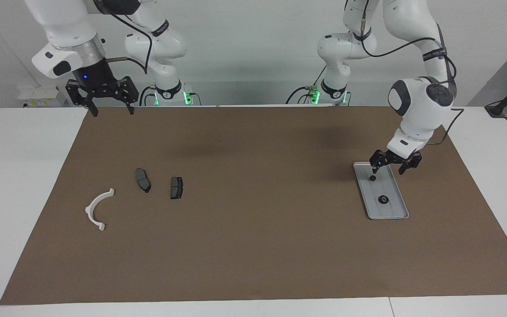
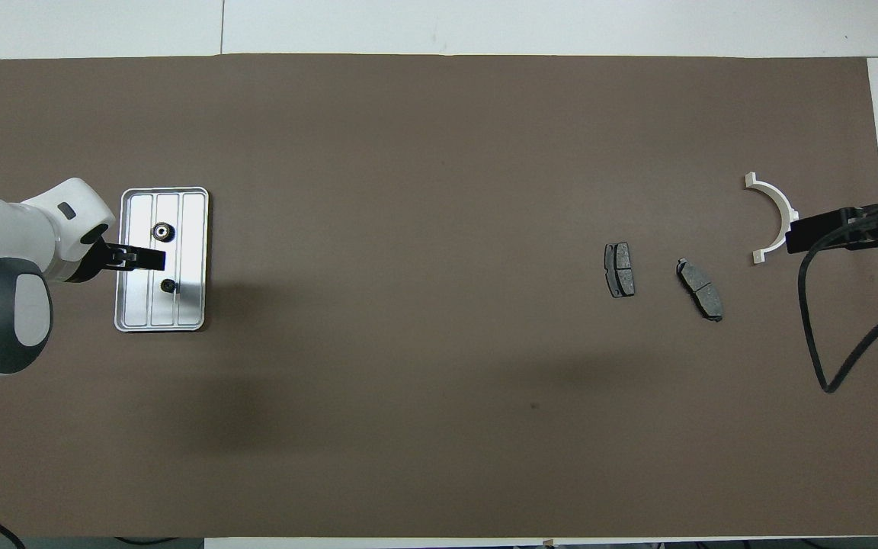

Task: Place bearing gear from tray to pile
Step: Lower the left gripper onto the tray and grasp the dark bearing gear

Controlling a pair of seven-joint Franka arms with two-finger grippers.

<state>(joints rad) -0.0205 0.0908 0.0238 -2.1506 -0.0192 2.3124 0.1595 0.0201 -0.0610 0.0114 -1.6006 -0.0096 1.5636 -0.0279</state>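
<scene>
While waiting high over the corner of the brown mat by its own base, at about eleven o'clock from the pile in the facing view: right gripper, fingers spread, holding nothing. Next, flat on the mat and apart from one another: white half-ring bracket, then two dark pads. Well apart, toward the left arm's end: tray, long axis running roughly eleven to five o'clock in that view. Carries two small dark round gears in line along that axis: smaller gear nearer the robots, larger gear farther, with a pale hub in the overhead view. Low over the tray's nearer end: left gripper, fingers spread, gripping nothing yet. Clearly the nearer arm. Smaller gear at about seven o'clock from the fingers' midpoint, just under one fingertip; probably calls for a short sideways shift to straddle it before closing.
</scene>
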